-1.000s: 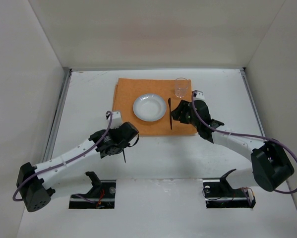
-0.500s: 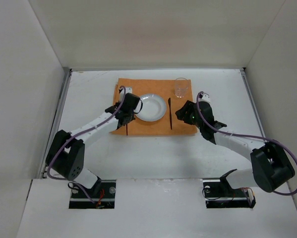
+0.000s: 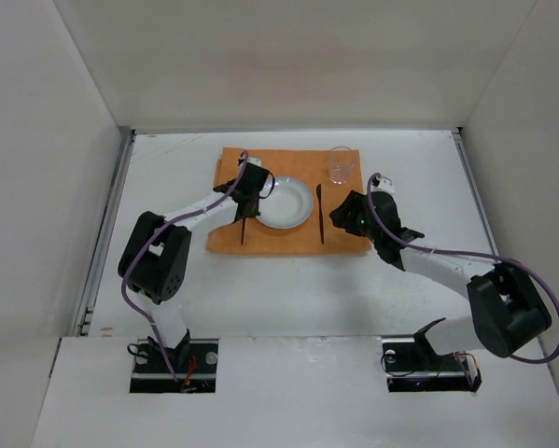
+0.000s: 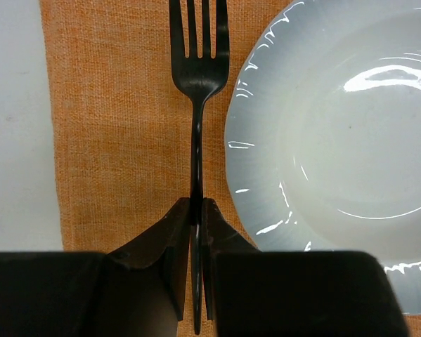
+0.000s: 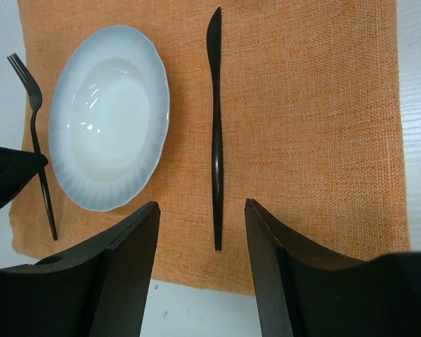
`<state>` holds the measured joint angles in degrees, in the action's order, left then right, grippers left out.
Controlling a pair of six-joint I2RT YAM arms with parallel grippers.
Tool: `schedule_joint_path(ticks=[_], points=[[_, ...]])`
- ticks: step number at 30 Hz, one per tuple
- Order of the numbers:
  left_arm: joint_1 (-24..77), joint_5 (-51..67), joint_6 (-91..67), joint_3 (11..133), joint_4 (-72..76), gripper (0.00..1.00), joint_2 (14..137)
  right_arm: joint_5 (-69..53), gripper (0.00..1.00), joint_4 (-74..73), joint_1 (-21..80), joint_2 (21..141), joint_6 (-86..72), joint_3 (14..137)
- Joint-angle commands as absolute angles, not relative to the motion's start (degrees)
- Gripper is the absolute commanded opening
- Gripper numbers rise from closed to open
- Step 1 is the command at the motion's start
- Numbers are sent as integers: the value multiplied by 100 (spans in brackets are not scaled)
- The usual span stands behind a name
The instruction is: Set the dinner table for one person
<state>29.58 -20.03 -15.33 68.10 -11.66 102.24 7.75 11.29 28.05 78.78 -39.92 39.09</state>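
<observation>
On the white dinner table [image 3: 419,168] lies an orange mat [image 3: 344,238] with a white plate [image 3: 284,203] at its middle. My left gripper [image 3: 244,209] is shut on the handle of a black fork [image 4: 197,105], which hangs low over the mat just left of the plate [image 4: 337,154], tines pointing away. The left gripper [image 4: 197,203] pinches the thin handle between both jaws. A black knife [image 5: 215,126] lies on the mat right of the plate. My right gripper [image 5: 202,205] stands open above the knife's near end, holding nothing. A clear glass [image 3: 342,164] stands at the mat's far right corner.
Thin metal rails [image 3: 111,224] run along the table's left and right edges, and white walls close in three sides. The mat's near edge [image 5: 196,277] lies just under the right gripper's fingers.
My left arm has swung from the mat's near edge in over the mat, carrying the fork to the plate's left side. The right gripper has barely shifted.
</observation>
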Motion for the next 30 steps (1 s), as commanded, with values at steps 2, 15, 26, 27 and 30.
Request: schedule_joint_path(ticks=[2, 15, 26, 27, 30], points=[[2878, -2082, -1169, 7268, -1160, 5, 10247, 844, 58, 1521, 2808, 7919, -3999, 4025], [2729, -2215, -967, 7365, -1222, 7, 10784, 844, 58, 1521, 2808, 7963, -4008, 4034], [2685, -2224, -1660, 6716, -888, 41, 10056, 870, 58, 1521, 2808, 7814, -4034, 3982], [2711, -2250, -1766, 6610, -853, 44, 9872, 870, 58, 1521, 2808, 7779, -4043, 3964], [2676, -2268, -2099, 6233, -730, 51, 9266, 905, 58, 1590, 2773, 7682, -4078, 3885]])
